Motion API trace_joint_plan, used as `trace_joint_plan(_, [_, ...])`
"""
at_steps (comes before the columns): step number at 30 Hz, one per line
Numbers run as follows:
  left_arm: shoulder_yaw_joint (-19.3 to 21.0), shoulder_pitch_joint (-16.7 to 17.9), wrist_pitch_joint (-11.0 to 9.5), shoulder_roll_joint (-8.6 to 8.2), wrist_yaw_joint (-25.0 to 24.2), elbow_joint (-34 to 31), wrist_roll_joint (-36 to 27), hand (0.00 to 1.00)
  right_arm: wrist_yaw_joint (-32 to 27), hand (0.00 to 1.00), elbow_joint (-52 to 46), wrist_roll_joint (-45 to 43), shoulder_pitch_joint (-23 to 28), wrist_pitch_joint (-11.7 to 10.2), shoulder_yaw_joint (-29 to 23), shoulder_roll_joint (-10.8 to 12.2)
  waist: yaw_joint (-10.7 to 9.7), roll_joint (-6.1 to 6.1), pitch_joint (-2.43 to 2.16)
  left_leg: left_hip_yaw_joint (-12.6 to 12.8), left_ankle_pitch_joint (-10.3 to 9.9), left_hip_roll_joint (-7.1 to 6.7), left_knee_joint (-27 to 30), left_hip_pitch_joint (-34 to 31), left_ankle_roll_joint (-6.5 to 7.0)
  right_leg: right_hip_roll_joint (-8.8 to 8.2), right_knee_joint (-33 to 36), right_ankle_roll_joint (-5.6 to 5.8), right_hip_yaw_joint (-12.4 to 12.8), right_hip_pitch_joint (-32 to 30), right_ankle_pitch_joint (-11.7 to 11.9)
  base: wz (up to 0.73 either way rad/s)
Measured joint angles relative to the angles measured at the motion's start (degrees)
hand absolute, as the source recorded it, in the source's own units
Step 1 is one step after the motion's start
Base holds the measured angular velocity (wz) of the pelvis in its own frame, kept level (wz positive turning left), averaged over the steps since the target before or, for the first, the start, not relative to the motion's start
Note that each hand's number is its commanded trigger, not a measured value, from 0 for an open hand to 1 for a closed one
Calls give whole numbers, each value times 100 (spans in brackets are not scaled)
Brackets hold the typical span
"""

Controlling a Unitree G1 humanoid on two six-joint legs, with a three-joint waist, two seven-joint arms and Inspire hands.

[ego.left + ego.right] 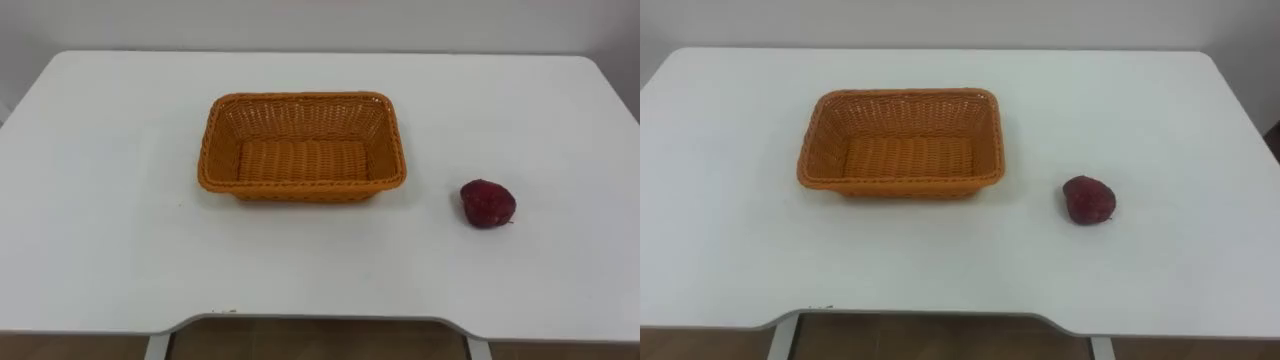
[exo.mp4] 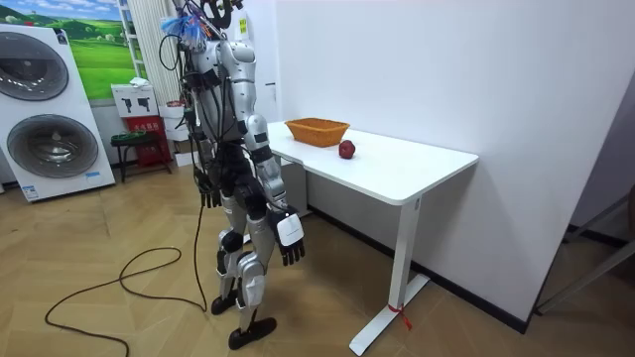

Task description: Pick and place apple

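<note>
A: Standing where?
B: At the near edge of a flat white rectangular table (image 1: 100, 250), beside a white wall (image 2: 397, 69) – wooden floor (image 2: 60, 228) underfoot, white washing machines (image 2: 45, 139) at the room view's left.
A: And the dark red round apple (image 1: 487, 203)?
B: Lying on the table, right of an orange woven rectangular basket (image 1: 300, 188), apart from it. Nearly round, slightly wider side to side; stem end impossible to tell.
A: Hands?
B: Hanging by the thighs – left hand (image 2: 206, 186), right hand (image 2: 290, 236) – fingers loose and apart, clasping nothing.

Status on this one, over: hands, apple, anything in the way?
Left hand and right hand hang open, empty. Apple on table, right of basket. Nothing in the way.
</note>
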Motion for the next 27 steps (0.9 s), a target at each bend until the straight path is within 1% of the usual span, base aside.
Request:
trace_joint_plan(2, [0,0,4,0,0,0,0,0,-2,0,0,2,1,5,-8,4,-4,-3,0,0,0,-1,0,0,0,-1,0,1,0,0,-1,0])
trace_joint_plan(5, [-4,-8,9,-1,22,-1,-63,0,-26,0,-1,249,-1,7,4,12,21,-10,-25,5,0,4,1,13,0,0,5,1,3,-10,0,0])
trace_joint_plan(7, [-18,-14,10,-3,74,-27,-85,0,-80,0,-4,749,0,11,9,16,39,2,-45,5,1,5,5,23,0,4,19,0,4,-8,0,0])
trace_joint_plan(8, [-52,-33,9,-3,121,-40,-85,0,-121,0,-1,975,3,11,1,23,23,14,-40,6,1,6,5,25,0,5,19,0,2,-4,0,0])
trace_joint_plan(9, [-68,-24,-9,-3,185,-43,-84,0,-209,0,13,1302,18,10,-45,43,12,-8,-27,7,1,8,1,50,0,6,19,-1,2,22,1,0])
trace_joint_plan(10, [-69,-21,-50,-4,259,-10,-89,0,-310,0,3,1629,17,6,-256,87,-28,24,1,8,0,9,-6,110,0,9,6,-1,7,81,1,0])
trace_joint_plan(11, [-64,-6,-68,-5,292,8,-89,0,-367,0,-11,1905,17,-2,-390,104,-49,-20,12,8,0,8,-17,121,-1,8,8,0,9,102,0,0])
trace_joint_plan(12, [-49,23,-104,-16,348,10,-88,0,-448,0,-96,2543,4,3,-697,112,-102,42,-5,19,0,8,-46,165,-1,6,10,1,20,161,-3,-5])
trace_joint_plan(13, [79,28,-156,-37,363,-1,-91,0,-559,0,-271,3268,37,-4,-1031,103,-152,31,12,41,0,10,-69,200,-1,9,18,5,50,178,-6,-8])
trace_joint_plan(14, [162,24,-177,-39,369,-2,-103,0,-618,0,-327,3584,24,-7,-1225,100,-190,24,2,55,0,11,-68,204,-1,12,20,5,66,178,-6,-7])
trace_joint_plan(15, [330,82,-211,-36,412,-4,-143,0,-747,0,-485,4112,8,-21,-1582,94,-293,58,-11,57,0,10,-68,202,-1,15,23,5,75,175,-6,-5])
trace_joint_plan(16, [459,101,-217,-31,479,-36,-180,0,-889,0,-667,4599,16,-52,-1886,73,-368,44,-26,61,-1,8,-61,201,0,15,26,5,92,166,-6,0])
trace_joint_plan(17, [512,115,-230,-27,513,-73,-179,0,-959,0,-743,4818,12,-98,-2021,69,-418,45,-27,58,-1,6,-49,199,0,15,27,6,93,158,-7,0])
trace_joint_plan(19, [740,138,-423,-3,659,-85,-250,0,-1311,0,-1187,5536,37,-239,-2552,90,-561,86,-40,61,-1,3,-47,188,1,19,38,6,145,123,-14,0])
trace_joint_plan(20, [773,147,-467,2,687,-85,-266,0,-1438,0,-1367,5701,55,-261,-2668,99,-586,91,-43,76,-1,1,-53,185,1,14,64,6,153,95,-26,-10])
trace_joint_plan(21, [818,159,-538,17,742,-80,-303,0,-1744,0,-1779,5975,108,-323,-2842,104,-605,96,-43,130,0,-1,-66,178,3,3,153,7,191,22,-55,-21])
trace_joint_plan(22, [823,190,-609,46,793,-76,-400,0,-2058,0,-2113,6064,110,-445,-3004,97,-610,92,-49,180,1,-1,-59,163,4,-4,229,6,206,-15,-74,-21])
trace_joint_plan(23, [824,195,-636,62,816,-82,-418,0,-2248,0,-2286,6050,119,-527,-3061,93,-612,81,-55,193,2,0,-52,150,5,-3,235,7,216,-24,-75,-13])
trace_joint_plan(25, [824,198,-703,89,933,-122,-406,0,-2898,0,-2918,5859,137,-835,-3182,85,-638,14,-61,199,2,-1,-52,113,5,-2,223,8,218,-50,-73,0])
trace_joint_plan(26, [824,200,-713,93,965,-121,-408,0,-3038,0,-3047,5764,126,-877,-3213,84,-633,-1,-74,199,2,-1,-50,112,5,-1,220,7,223,-50,-72,0])
trace_joint_plan(27, [823,210,-725,92,1010,-123,-406,0,-3348,0,-3352,5547,133,-917,-3258,87,-626,-38,-93,202,1,-2,-43,110,4,-1,215,8,225,-50,-72,0])
